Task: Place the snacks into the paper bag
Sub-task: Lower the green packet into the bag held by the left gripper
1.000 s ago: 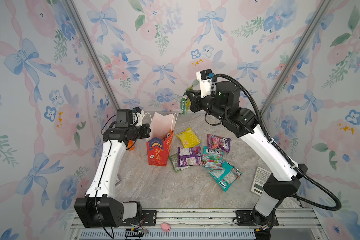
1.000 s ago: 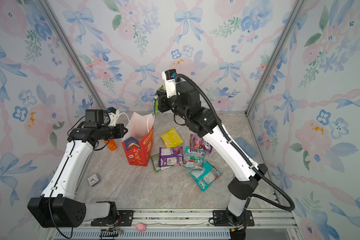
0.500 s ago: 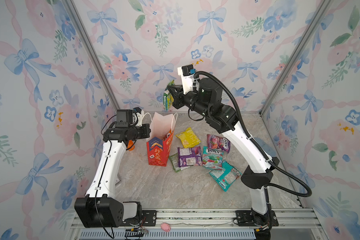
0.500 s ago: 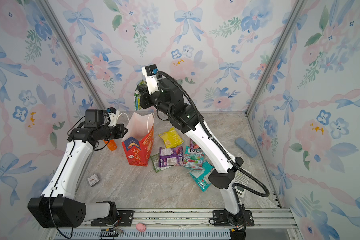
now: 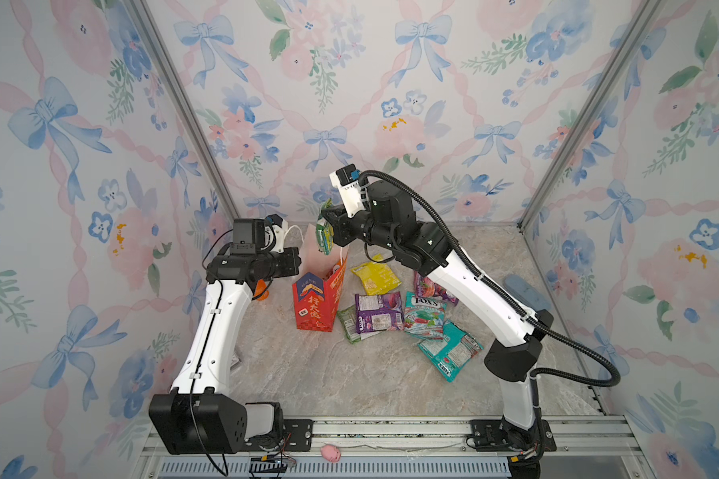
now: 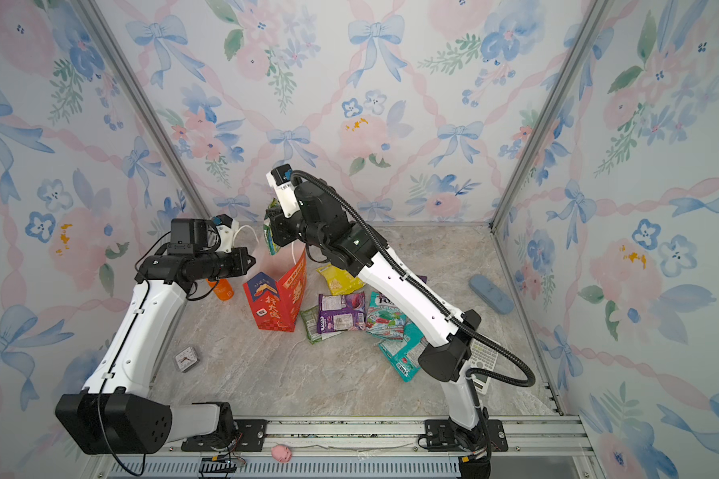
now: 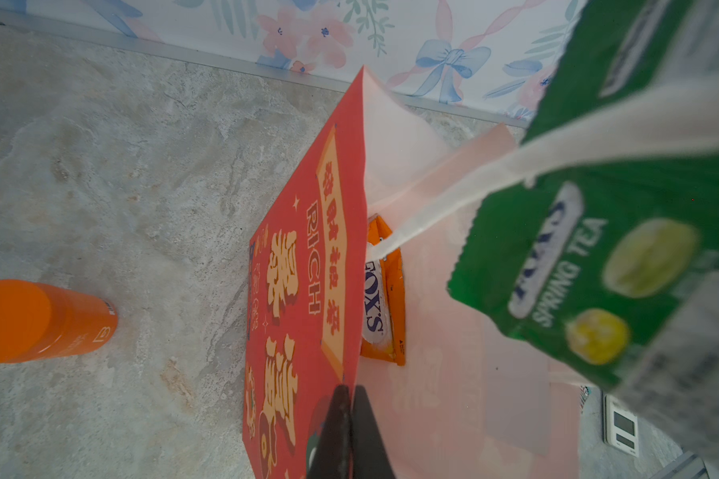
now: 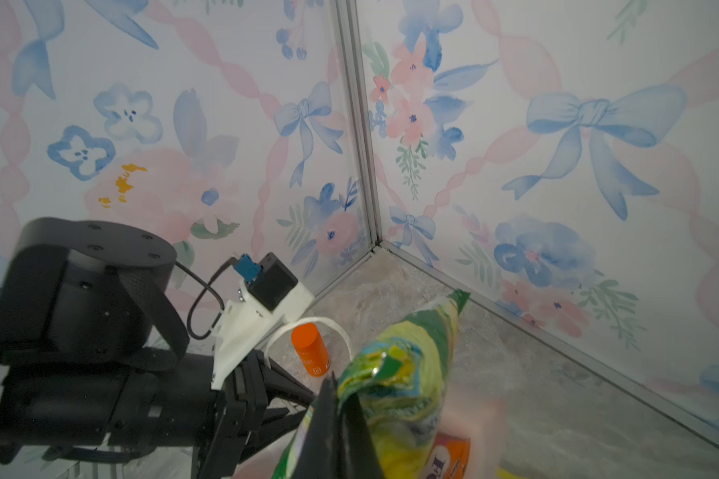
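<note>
The red paper bag (image 5: 313,300) (image 6: 271,305) stands upright with its mouth open. My left gripper (image 5: 298,264) (image 7: 349,393) is shut on the bag's left rim (image 7: 351,249). My right gripper (image 5: 328,222) (image 8: 341,387) is shut on a green snack packet (image 5: 324,234) (image 6: 271,237) (image 7: 578,265) (image 8: 407,373), which hangs just above the bag's mouth. An orange FOX'S packet (image 7: 385,290) lies inside the bag. Beside the bag, on the table, lie a yellow packet (image 5: 376,278), a purple one (image 5: 378,312), a teal FOX'S packet (image 5: 424,313), another teal one (image 5: 449,352) and a green one (image 5: 346,325).
An orange bottle (image 5: 262,288) (image 7: 38,321) stands left of the bag, behind my left arm. A white calculator (image 6: 483,361) and a blue case (image 6: 490,294) lie at the right. A small square clock (image 6: 185,358) sits front left. Walls close in three sides.
My right arm has carried the green packet leftward from the back and then down to the bag's mouth. The left gripper has kept its hold on the bag without moving.
</note>
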Robot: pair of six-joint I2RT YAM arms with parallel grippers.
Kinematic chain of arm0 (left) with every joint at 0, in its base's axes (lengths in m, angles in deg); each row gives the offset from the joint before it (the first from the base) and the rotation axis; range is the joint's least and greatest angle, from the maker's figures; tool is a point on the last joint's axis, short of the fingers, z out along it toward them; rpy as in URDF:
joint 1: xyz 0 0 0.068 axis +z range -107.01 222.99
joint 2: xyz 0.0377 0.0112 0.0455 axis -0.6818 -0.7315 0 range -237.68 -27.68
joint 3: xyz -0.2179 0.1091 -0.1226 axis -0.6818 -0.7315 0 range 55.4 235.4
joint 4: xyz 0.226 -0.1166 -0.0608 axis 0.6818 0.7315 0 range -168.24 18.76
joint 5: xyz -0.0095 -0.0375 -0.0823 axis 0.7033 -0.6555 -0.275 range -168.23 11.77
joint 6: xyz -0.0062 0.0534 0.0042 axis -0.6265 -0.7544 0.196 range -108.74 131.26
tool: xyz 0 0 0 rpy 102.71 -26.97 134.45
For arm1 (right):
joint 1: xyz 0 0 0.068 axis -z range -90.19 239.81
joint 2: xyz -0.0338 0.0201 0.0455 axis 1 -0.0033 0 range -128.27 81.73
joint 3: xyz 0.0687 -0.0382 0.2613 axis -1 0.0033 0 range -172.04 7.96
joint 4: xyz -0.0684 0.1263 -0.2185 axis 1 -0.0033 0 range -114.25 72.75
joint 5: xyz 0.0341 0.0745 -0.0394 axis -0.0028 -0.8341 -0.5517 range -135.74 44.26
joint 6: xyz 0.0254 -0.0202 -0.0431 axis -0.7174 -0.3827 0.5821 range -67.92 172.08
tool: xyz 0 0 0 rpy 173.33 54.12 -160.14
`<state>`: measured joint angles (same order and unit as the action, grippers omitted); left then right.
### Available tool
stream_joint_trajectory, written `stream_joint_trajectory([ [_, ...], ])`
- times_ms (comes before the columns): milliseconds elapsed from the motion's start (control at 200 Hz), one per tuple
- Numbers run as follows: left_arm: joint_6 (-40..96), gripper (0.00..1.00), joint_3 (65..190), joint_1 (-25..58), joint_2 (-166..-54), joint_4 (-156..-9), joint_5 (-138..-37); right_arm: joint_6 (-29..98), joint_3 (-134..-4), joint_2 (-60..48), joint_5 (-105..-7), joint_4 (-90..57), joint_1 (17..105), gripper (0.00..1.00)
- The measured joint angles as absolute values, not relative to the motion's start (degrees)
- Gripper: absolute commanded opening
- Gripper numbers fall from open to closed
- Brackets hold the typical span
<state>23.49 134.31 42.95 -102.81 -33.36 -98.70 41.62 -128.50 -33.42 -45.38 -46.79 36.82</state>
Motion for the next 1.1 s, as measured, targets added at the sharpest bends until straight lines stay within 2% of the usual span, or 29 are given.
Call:
stream_joint_trajectory([
  [195, 23.49, 0.0, 134.29, 42.95, -102.49, -33.36, -98.7, 40.75, -122.32, -30.8, -45.64, -46.79, 36.82, 0.0],
  [570, 23.49, 0.0, 134.29, 42.95, -102.46, -33.36, -98.7, 38.78, -120.37, -29.99, -47.45, -46.64, 36.71, 0.0],
  [1100, 23.49, 0.0, 134.23, 42.95, -102.4, -33.36, -98.66, 37.27, -131.8, -41.23, -50.27, -48.27, 36.45, 0.0],
])
